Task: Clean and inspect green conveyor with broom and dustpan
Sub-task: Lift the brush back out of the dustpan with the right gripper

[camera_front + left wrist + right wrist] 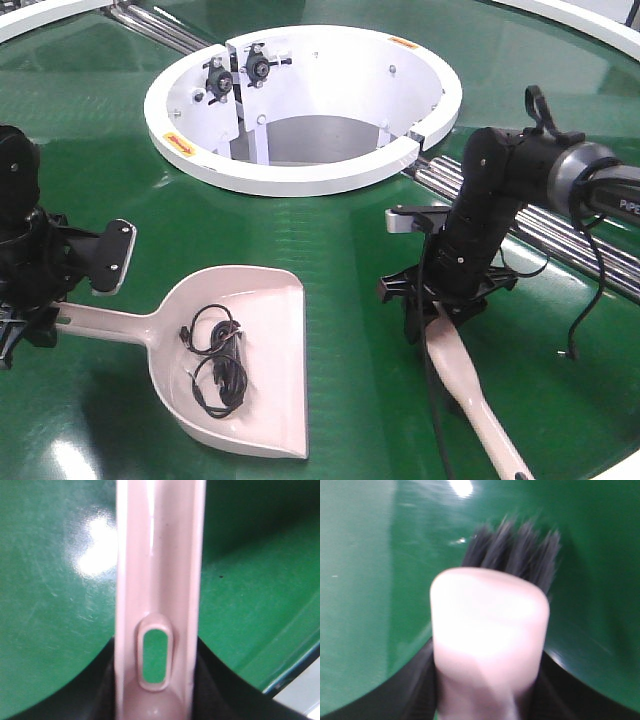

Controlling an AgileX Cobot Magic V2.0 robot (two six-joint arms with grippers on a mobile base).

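Dustpan is pinched at lower left by the left claw, and the broom is clamped just right of it by the right claw.

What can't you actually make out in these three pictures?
- Front view: the broom bristles, hidden behind the right gripper; its handle tip, cut by the bottom edge.
- Right wrist view: blurred, so bristle contact with the green conveyor is unclear.
- Front view: black tangle in the dustpan, too small to identify.

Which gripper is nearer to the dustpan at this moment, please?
Left. The left gripper is shut on the handle of the dustpan; the right gripper grips the broom, apart to the pan's right.
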